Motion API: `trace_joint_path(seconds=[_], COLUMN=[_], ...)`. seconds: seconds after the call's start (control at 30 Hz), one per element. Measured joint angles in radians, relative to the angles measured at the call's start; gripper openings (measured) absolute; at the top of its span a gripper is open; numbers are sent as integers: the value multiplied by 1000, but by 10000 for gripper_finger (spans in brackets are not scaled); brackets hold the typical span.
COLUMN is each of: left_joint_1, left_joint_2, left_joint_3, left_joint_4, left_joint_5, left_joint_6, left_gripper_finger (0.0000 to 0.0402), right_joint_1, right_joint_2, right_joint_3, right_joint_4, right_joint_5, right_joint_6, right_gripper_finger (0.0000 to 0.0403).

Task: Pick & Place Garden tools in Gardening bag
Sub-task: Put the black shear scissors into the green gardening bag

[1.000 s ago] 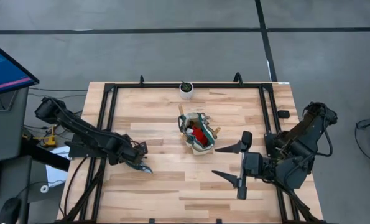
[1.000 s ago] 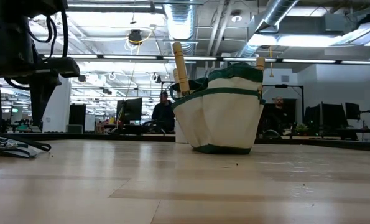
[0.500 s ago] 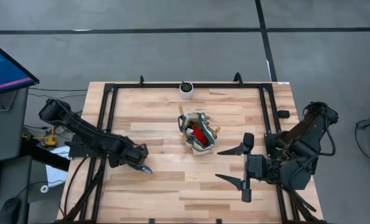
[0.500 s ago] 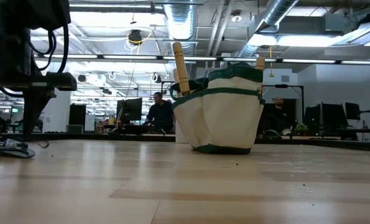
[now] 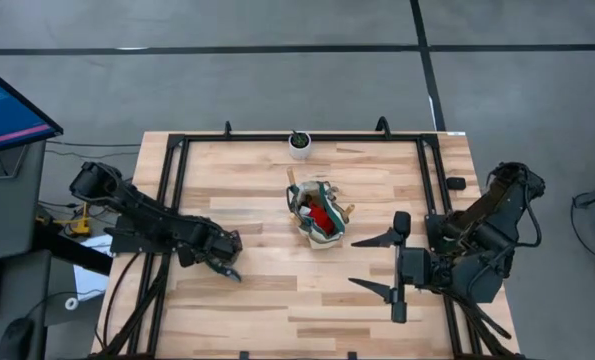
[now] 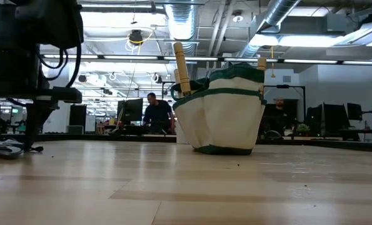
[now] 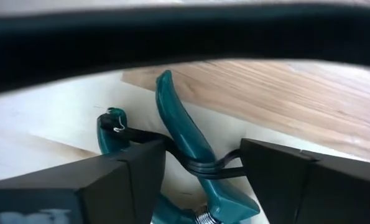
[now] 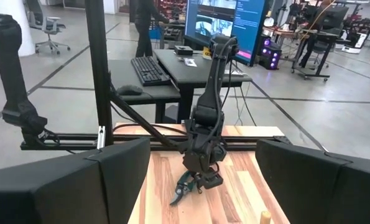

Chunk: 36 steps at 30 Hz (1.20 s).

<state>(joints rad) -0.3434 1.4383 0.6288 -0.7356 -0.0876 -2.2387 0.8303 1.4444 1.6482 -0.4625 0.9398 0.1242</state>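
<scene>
teal-handled pruning shears [image 7: 194, 158] lie between left gripper's [image 7: 200, 180] parted jaws, seemingly ungripped

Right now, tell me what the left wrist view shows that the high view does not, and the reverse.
Only the left wrist view: the teal handles of the pruning shears close up, lying on the wood between the left gripper's jaws, with a black loop across them.

Only the high view: the gardening bag mid-table with a red item and wooden handles inside, the small white pot at the far edge, and the right gripper open, waiting right of the bag.

Both: the shears, the left gripper and the table.
</scene>
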Motion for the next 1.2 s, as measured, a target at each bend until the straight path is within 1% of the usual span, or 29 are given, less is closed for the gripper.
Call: trace_joint_path(seconds=[0.13, 0.3, 0.4, 0.43, 0.53, 0.6, 0.67, 0.77, 0.83, 0.9, 1.0, 1.07, 1.13, 1.2], left_joint_1=[15, 17, 17, 17, 17, 13, 6, -15, -31, -49, -73, -85, -91, -91], left_joint_2=[2, 2, 3, 2, 2, -13, -33, -105, -154, -209, -290, -333, -375, -407], left_joint_3=[0, -1, -1, -1, -1, 0, 5, 27, 41, 52, 71, 76, 77, 79], left_joint_4=[26, 36, 43, 43, 48, 55, 63, 79, 82, 81, 124, 173, 273, 413], left_joint_5=[0, -9, -19, -21, -28, -52, -111, -208, -271, -355, -498, -600, -678, -708], left_joint_6=[60, 77, 137, 157, 198, 240, 288, 347, 358, 376, 426, 512, 639, 819], left_gripper_finger=[162, 86, 38, 29, 28, 28, 28, 28, 28, 28, 28, 28, 28, 28], right_joint_1=[0, 0, 1, 1, 1, -1, -10, -25, -42, -57, -85, -99, -114, -135], right_joint_2=[0, 0, 0, 0, 0, 0, 0, 0, -1, -6, -8, -8, -8, -7], right_joint_3=[0, 0, 0, 0, 0, 0, 0, 0, 0, 0, 0, 0, 0, 0], right_joint_4=[-1, 0, 1, -2, -5, -5, -5, -5, 2, 6, 16, 5, -12, -28], right_joint_5=[0, 0, 0, 0, 0, 0, 0, 1, 1, 1, 1, 1, 1, 0], right_joint_6=[0, 5, 23, 29, 35, 56, 82, 95, 95, 95, 95, 94, 91, 111], right_gripper_finger=[285, 285, 285, 285, 285, 285, 285, 285, 285, 285, 285, 285, 285, 285])
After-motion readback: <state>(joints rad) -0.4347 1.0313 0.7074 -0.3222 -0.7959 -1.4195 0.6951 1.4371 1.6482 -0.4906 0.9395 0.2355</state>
